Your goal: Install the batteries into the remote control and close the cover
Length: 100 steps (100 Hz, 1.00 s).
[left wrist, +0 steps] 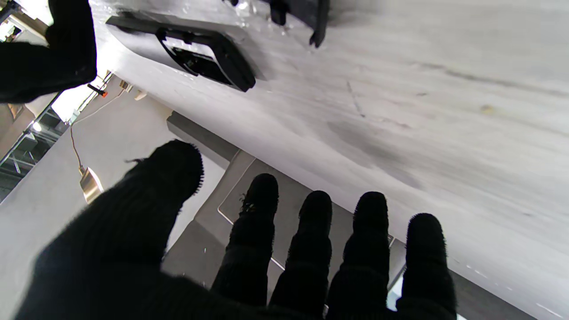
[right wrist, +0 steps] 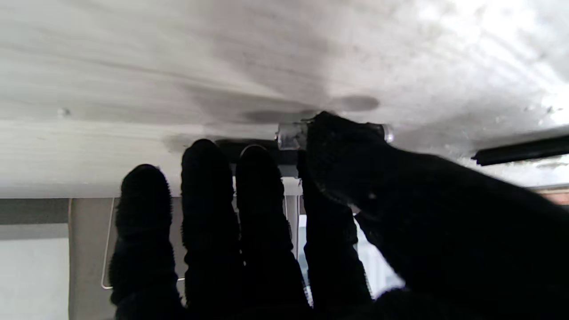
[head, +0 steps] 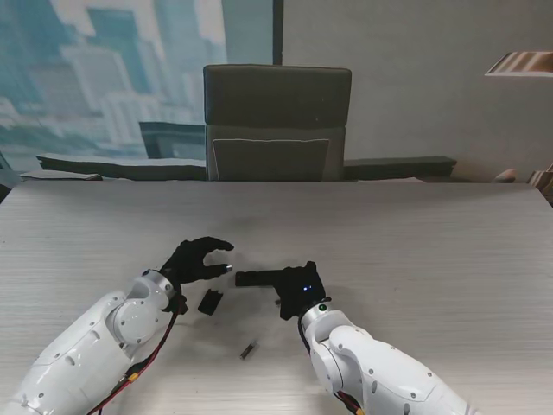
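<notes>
On the pale wood-grain table [head: 415, 242], near its middle:

Remote control [head: 256, 278] — black, lying flat with its long side across the table; its right end sits just beside the right hand. The left wrist view shows its battery bay [left wrist: 195, 55] uncovered and facing up.

Cover [head: 210, 301] — small black piece, flat on the table, nearer to me than the remote and apart from it, close to the left wrist.

Battery, loose [head: 248, 350] — small dark cylinder lying on the table nearer to me than the cover, between the two forearms, touched by neither hand.

Battery, held [right wrist: 291, 134] — silvery cylinder pinched between thumb and forefinger of the right hand, seen in the right wrist view, close over the table top.

Left hand [head: 197, 258] — black glove, fingers spread and curved, grasping nothing, hanging just left of the remote.

Right hand [head: 298, 290] — black glove, pinching the held battery at the remote's right end; the other three fingers [right wrist: 209, 178] lie straight and together.

Beyond the far table edge: grey chair [head: 276, 121], pushed in.
</notes>
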{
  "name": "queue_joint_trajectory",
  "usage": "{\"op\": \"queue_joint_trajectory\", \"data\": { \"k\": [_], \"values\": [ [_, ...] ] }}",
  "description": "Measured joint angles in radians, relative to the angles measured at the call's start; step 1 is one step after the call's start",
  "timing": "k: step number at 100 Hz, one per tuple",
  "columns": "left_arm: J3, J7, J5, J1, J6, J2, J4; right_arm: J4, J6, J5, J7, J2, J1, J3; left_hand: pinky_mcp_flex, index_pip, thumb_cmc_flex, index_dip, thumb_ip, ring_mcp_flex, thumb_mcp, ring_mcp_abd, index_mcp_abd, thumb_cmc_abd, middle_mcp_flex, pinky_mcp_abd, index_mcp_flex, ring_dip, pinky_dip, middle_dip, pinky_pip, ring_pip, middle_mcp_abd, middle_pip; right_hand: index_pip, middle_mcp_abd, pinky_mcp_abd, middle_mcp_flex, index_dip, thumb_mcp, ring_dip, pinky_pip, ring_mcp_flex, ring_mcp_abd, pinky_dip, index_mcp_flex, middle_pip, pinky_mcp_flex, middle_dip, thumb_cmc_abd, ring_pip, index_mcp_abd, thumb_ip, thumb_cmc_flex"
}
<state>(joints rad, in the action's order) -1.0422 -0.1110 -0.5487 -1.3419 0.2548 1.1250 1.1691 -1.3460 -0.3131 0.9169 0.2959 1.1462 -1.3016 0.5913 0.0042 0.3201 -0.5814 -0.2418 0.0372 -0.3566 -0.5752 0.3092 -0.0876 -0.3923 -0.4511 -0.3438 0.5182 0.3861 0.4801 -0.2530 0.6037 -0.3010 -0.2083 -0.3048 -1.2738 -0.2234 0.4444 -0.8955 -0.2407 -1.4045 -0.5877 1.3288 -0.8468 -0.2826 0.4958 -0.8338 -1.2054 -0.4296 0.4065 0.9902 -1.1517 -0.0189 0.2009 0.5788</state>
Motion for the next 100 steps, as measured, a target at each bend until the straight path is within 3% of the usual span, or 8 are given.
{"op": "queue_joint_trajectory", "data": {
  "k": [36,64,100],
  "values": [
    [0.001,-0.005,-0.058,-0.007,-0.032,-0.005,0.020,0.022,0.036,-0.092,0.047,0.036,0.072,-0.013,-0.010,0.007,0.000,0.000,0.000,0.000,-0.016,0.000,0.000,-0.001,0.000,0.000,0.000,0.000,-0.005,0.000,0.000,0.000,0.001,0.000,0.000,0.000,0.003,-0.001,0.000,0.008,0.000,0.000,0.000,0.000,0.000,0.000,0.000,0.000,-0.001,0.000,0.000,0.000,0.000,0.000],
    [0.017,-0.007,-0.083,-0.005,-0.044,-0.012,0.021,0.128,0.029,-0.177,0.046,0.102,0.188,-0.097,-0.021,0.010,0.010,0.000,0.000,0.013,-0.048,-0.002,0.000,-0.024,0.000,0.001,0.000,-0.001,-0.016,0.000,0.000,-0.001,0.001,-0.001,0.001,0.000,0.005,-0.001,0.000,0.016,0.000,0.000,0.000,0.000,0.000,0.000,0.000,0.000,-0.001,-0.002,0.000,0.000,0.000,0.000],
    [0.017,-0.005,-0.086,-0.008,-0.049,-0.012,0.022,0.236,0.020,-0.251,0.053,0.171,0.259,-0.155,-0.021,0.013,0.012,0.000,0.000,0.013,-0.049,-0.002,0.000,-0.024,0.001,0.001,0.000,-0.001,-0.026,0.000,0.001,-0.001,0.002,-0.001,0.007,0.000,0.007,-0.001,0.000,0.019,0.000,0.000,0.000,-0.001,0.000,-0.002,0.000,0.000,-0.001,-0.004,0.000,0.000,0.000,0.000]
  ]
}}
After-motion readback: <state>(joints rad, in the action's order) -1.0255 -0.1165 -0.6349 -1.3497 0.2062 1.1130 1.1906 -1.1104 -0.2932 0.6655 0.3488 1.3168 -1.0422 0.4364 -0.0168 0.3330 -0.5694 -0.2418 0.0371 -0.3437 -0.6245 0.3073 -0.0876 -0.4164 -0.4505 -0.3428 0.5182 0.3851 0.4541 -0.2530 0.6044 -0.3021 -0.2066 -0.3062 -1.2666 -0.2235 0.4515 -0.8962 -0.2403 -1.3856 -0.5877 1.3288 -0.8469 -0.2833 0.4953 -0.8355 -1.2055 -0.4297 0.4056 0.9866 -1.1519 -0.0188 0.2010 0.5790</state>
